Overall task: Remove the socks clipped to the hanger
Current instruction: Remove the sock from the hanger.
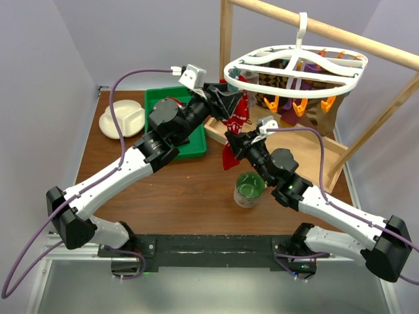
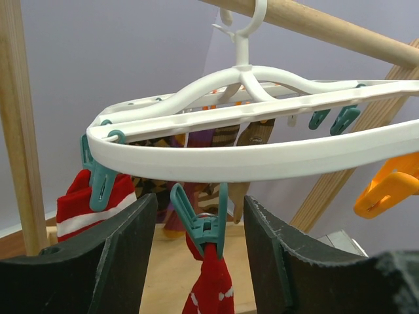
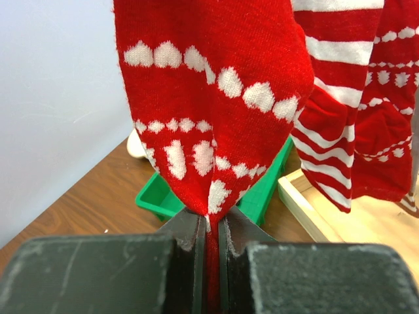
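Fabric partway down the red patterned sock is pinched between the pressed-together jaws of the right gripper. The sock is hung from a teal clip under the near rim of the hanger, its long axis running vertically, top end clipped. The clip is flanked by the spread left gripper, the nearer arm, and lies just ahead between its fingers.
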You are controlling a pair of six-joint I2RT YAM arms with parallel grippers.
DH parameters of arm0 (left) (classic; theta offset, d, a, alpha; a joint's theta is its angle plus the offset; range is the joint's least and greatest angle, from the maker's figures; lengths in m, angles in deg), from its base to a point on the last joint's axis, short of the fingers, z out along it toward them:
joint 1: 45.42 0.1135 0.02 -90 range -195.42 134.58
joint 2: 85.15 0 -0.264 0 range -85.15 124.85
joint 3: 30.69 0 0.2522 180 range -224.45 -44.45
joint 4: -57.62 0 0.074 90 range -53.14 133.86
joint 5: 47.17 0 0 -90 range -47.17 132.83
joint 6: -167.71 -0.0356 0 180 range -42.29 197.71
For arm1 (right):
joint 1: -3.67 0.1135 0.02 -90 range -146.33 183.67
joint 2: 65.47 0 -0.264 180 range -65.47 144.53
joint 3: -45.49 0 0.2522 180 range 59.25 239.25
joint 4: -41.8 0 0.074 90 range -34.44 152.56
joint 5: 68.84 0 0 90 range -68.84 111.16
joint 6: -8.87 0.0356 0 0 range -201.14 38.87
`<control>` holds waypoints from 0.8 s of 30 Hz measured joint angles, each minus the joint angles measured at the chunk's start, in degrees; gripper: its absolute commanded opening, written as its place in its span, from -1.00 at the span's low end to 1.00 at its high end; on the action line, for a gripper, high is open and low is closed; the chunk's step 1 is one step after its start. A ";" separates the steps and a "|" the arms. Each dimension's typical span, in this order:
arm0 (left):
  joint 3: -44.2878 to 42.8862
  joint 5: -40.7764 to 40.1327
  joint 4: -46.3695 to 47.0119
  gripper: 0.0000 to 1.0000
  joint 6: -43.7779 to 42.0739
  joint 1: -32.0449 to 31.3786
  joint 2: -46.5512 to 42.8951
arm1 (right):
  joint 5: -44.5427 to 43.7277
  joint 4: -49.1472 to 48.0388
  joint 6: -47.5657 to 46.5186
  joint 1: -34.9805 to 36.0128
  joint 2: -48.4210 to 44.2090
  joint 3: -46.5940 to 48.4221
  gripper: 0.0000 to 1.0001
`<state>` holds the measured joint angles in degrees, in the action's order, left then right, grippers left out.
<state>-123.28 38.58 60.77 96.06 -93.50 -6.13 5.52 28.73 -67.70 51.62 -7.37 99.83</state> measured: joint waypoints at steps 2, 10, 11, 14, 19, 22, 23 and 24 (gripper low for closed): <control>-0.57 0.22 0.20 0.02 -0.11 0.00 0.42 | 0.09 0.00 0.00 0.00 0.00 0.02 -1.00; -1.42 1.11 1.33 -0.77 -0.66 0.00 1.27 | 0.11 0.26 0.00 0.00 0.00 0.07 -1.00; -1.60 1.25 1.57 -0.91 -1.07 0.00 1.33 | 0.11 0.42 0.00 0.00 0.00 0.07 -1.00; -1.77 1.46 1.92 -1.00 -1.36 0.00 1.36 | 0.13 0.85 0.04 0.00 -0.07 0.07 -1.00; -2.12 1.95 2.25 -1.00 -1.49 0.04 1.36 | 0.11 1.53 0.26 0.00 -1.36 -0.28 -1.00; -2.34 2.34 2.25 -0.89 -1.49 0.04 1.38 | 0.11 1.64 0.46 0.00 -2.27 -0.55 -1.00; -2.43 2.47 2.23 -0.79 -1.49 0.04 1.40 | 0.11 1.62 0.46 0.00 -2.36 -0.55 -1.00; -2.49 2.60 2.21 -0.68 -1.49 0.04 1.42 | 0.11 1.62 0.46 0.00 -2.36 -0.55 -1.00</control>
<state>-125.77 41.18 62.98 94.58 -93.45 -4.71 5.63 30.35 -67.24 51.62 -9.73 99.28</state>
